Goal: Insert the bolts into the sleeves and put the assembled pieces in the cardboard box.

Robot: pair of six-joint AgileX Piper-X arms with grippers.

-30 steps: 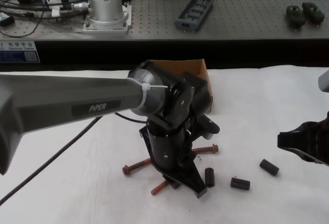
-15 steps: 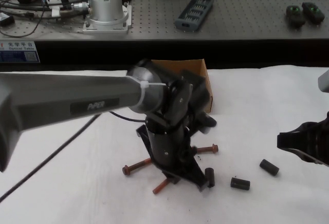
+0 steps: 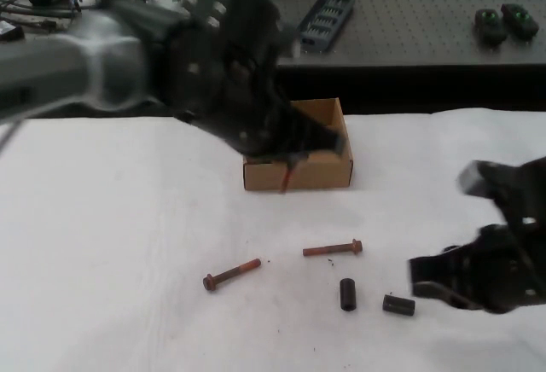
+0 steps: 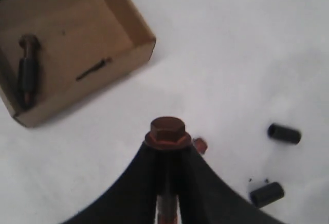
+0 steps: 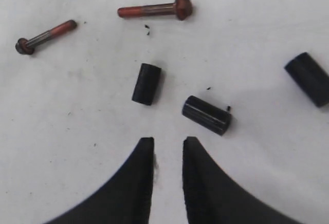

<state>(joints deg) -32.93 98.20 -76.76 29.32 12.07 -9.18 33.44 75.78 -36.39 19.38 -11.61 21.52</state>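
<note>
Pinching a rusty bolt [image 4: 167, 131] just under its hex head, the left gripper [image 4: 167, 151] hangs above the white cloth [image 3: 128, 244], and its jaws are pressed onto the shank. In the high view that bolt hangs at the near wall of the cardboard box [image 3: 320, 171]. One assembled piece [image 4: 26, 72] lies inside the box, along a side wall. From the box, a loose bolt [image 3: 333, 249] lies at about six o'clock and a second loose bolt [image 3: 232, 275] at seven o'clock, well apart from each other. An upright-looking sleeve [image 3: 347, 293] sits past the six o'clock bolt, with a lying sleeve [image 3: 398, 305] just beside it at five o'clock. The right gripper [image 5: 168, 147] is low at four o'clock, its jaws slightly parted on nothing, near the lying sleeve. A third sleeve [image 5: 307, 78] lies off to one side of it
</note>
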